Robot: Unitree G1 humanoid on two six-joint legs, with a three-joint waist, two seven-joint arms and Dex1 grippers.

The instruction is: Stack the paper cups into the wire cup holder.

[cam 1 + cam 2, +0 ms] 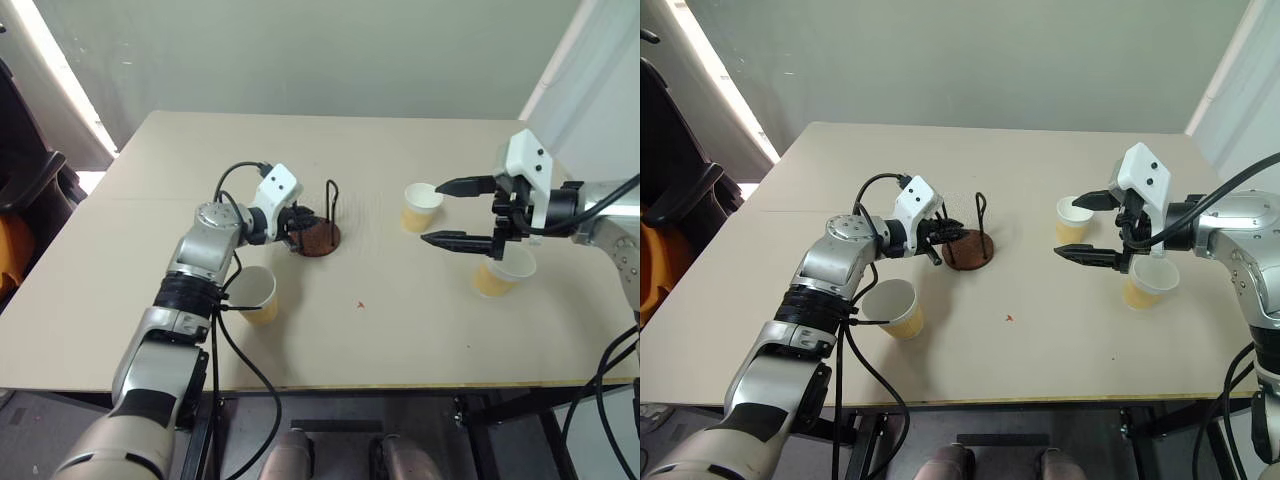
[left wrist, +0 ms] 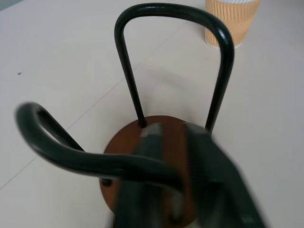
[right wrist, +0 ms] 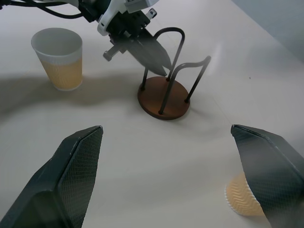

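Pale beige table (image 1: 400,330), plain grey-green wall behind; your stock as it stands:

- Wire cup holder (image 1: 322,236): reddish-brown disc base, two thin black wire loops upright, on the table left of centre. No cup in it yet.
- Left gripper (image 1: 297,226): at the holder, jaws drawn together. The left wrist view puts the tips over the disc with the near loop crossing in front of them; whether they pinch a wire or only rest against it cannot be told. Read this as you steadying or shifting the holder before loading.
- Paper cup, near left (image 1: 256,293): upright, mouth up, just beside your left forearm, nearer the table's front edge than the holder. Free.
- Paper cup, centre right (image 1: 420,206): upright, well to the right of the holder, just beyond the right jaws' tips. Free.
- Paper cup, far right (image 1: 503,273): upright, partly under the right gripper. Free.
- Right gripper (image 1: 452,212): jaws spread wide, holding nothing, poised above the table between the two right-hand cups, likely waiting its turn to take one.

All three cups remain to be stacked.
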